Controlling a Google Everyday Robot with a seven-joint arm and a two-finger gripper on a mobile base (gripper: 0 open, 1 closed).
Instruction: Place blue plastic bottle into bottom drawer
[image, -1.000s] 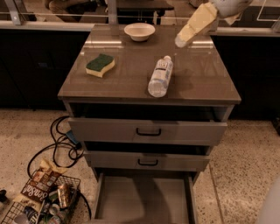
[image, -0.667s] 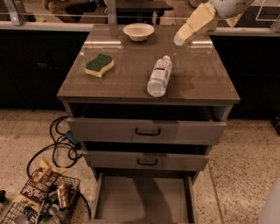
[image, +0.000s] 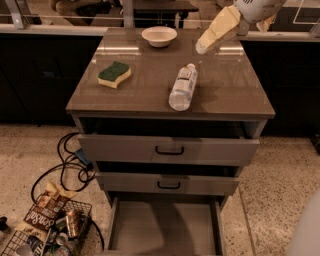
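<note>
The blue plastic bottle (image: 183, 86) lies on its side on the brown cabinet top (image: 150, 95), white cap pointing away, label facing up. The bottom drawer (image: 165, 227) is pulled out at the frame's lower edge, its bare grey floor showing. My gripper (image: 204, 44) hangs above the top's far right part, beyond and a little right of the bottle, apart from it; only its cream-coloured finger shows, pointing down-left.
A green-yellow sponge (image: 114, 74) lies at the top's left and a white bowl (image: 159, 35) at its back. Two upper drawer fronts with black handles (image: 169, 150) stand slightly open. A wire basket (image: 47, 235) with cans and snack bags and black cables (image: 70, 165) lie on the floor left.
</note>
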